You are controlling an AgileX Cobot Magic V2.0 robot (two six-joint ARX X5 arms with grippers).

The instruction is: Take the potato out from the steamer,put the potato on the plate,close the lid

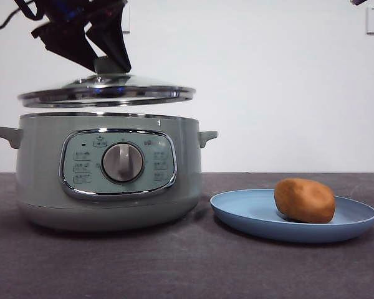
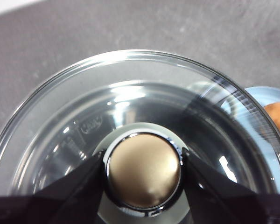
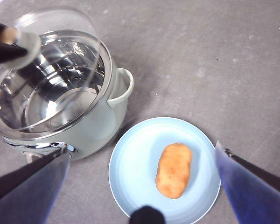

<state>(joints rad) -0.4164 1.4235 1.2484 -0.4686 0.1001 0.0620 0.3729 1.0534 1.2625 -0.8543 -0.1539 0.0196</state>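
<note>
Lid (image 1: pixel 106 93) lowering is the step in hand, I'd say: the left gripper (image 1: pixel 109 62), upper left of the front view, pinches its pale knob and holds it just above the steamer (image 1: pixel 109 174), so it should come down level and centred until chrome rim meets chrome rim all round. Potato (image 1: pixel 304 200) already lies on the plate (image 1: pixel 237 212) at lower right, the right gripper (image 3: pixel 140 186) spread wide above it. Panel markings around the dial (image 1: pixel 123 162) are too small to read.
</note>
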